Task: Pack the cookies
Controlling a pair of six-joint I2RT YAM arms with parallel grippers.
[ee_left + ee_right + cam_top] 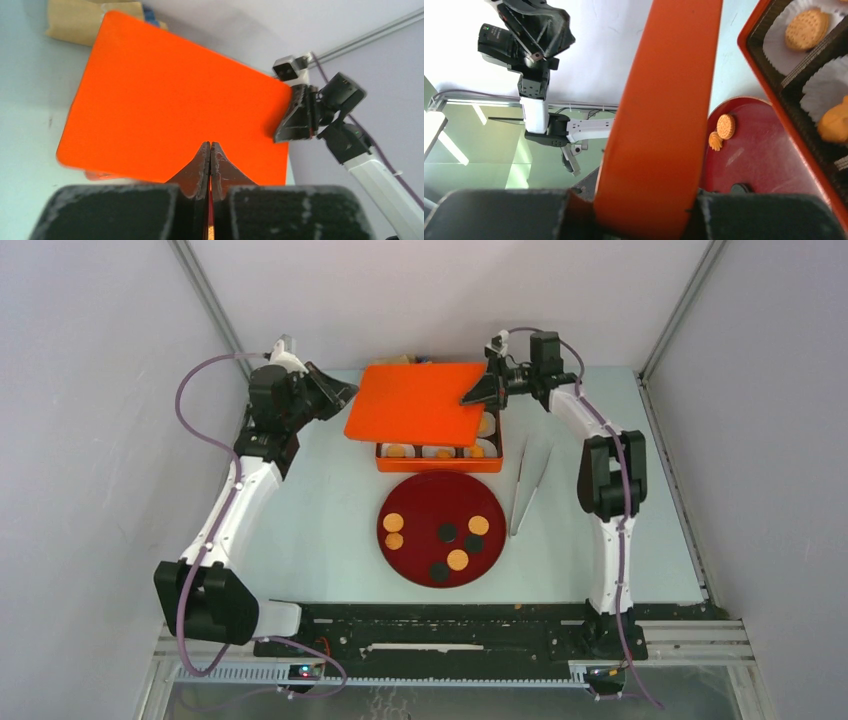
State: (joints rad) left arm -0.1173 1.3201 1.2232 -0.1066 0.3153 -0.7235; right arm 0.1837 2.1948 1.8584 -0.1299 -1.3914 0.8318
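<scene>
An orange lid (418,403) hangs tilted over the back of an orange box (440,466). The box's white liners hold cookies (396,451). My left gripper (343,397) is shut on nothing near the lid's left edge, and my right gripper (476,395) is shut on its right edge. In the left wrist view the jaws (210,150) are shut and empty in front of the lid (175,100). In the right wrist view the lid (664,100) sits between my right gripper (644,210). Several tan cookies (393,522) and three dark discs (449,532) lie on a red plate (420,545).
Metal tongs (528,485) lie on the table right of the plate. A brown object (80,20) sits behind the lid near the back wall. The right wrist view shows cookies in liners (806,29) and two on the plate (725,126).
</scene>
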